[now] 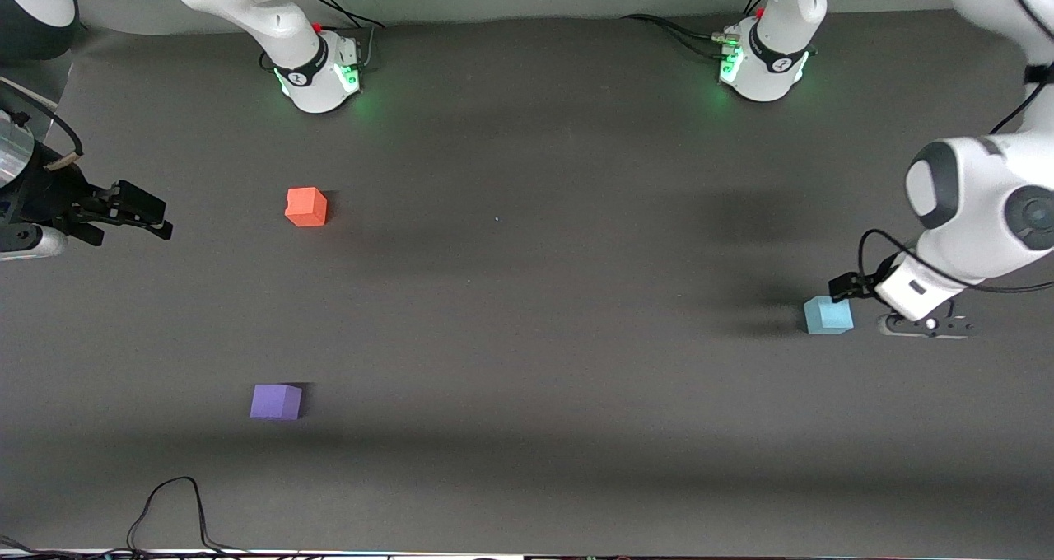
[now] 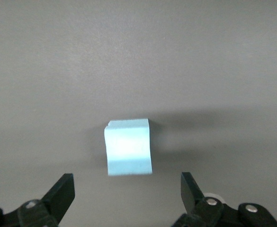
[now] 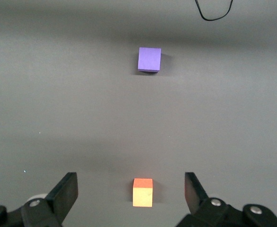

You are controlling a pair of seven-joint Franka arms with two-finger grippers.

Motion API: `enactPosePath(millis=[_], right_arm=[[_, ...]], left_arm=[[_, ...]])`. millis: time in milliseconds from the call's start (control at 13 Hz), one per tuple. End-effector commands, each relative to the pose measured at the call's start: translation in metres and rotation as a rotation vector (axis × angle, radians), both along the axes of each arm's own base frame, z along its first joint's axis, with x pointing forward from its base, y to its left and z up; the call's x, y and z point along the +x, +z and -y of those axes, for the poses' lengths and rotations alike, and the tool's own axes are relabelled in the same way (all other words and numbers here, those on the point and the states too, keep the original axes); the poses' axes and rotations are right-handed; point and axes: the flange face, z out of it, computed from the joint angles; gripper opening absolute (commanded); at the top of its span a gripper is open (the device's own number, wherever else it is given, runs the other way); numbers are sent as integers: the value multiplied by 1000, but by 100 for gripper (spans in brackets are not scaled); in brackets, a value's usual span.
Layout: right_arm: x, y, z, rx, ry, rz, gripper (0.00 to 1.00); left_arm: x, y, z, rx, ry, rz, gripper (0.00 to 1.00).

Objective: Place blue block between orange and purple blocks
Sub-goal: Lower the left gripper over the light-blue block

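One blue block (image 1: 827, 315) sits on the table (image 1: 527, 296) at right-centre of the front view, toward the left arm's end. The left gripper (image 2: 127, 189) hangs over it, fingers spread, not touching. One orange block (image 1: 305, 207) at upper left; one purple block (image 1: 276, 401) at lower left, nearer the camera. The right gripper (image 1: 142, 212) waits at the left edge, fingers spread, holding nothing.

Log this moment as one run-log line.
stage: reach | left tool: open, beside blue block | right tool: open, waiting | orange block, purple block: apart, gap unfilled
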Motion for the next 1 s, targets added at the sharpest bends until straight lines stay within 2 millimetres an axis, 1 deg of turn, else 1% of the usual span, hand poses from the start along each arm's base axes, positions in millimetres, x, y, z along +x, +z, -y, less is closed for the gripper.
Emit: enactPosePath(millis=[0,153,230,383,613,690,766,843,920], right_arm=[[1,4,2,-15,20,10,100],[1,3,2,-15,20,7,100],[1,4,2,-15,20,10,100],[1,4,2,-15,20,10,100],[1,3,2,-15,20,7,100],[1,3,2,-15,20,7,100],[1,3,2,-15,20,7,100],[0,3,2,-15,20,5,100],[0,3,2,-15,20,5,100]], left_arm=[[-15,-44,0,7,-7,36,100],[-14,-71,-2,7,-4,47,100],[-13,-81,-2,7,-6,56,100],[-11,-93,-2,6,-6,55,100],[-8,-101,-2,5,-6,47,99],[-8,-102,-2,5,-4,47,83],[-7,-101,-2,5,-4,48,59],[-6,-101,-2,5,-3,50,48],[-7,-101,-2,5,-1,48,44]])
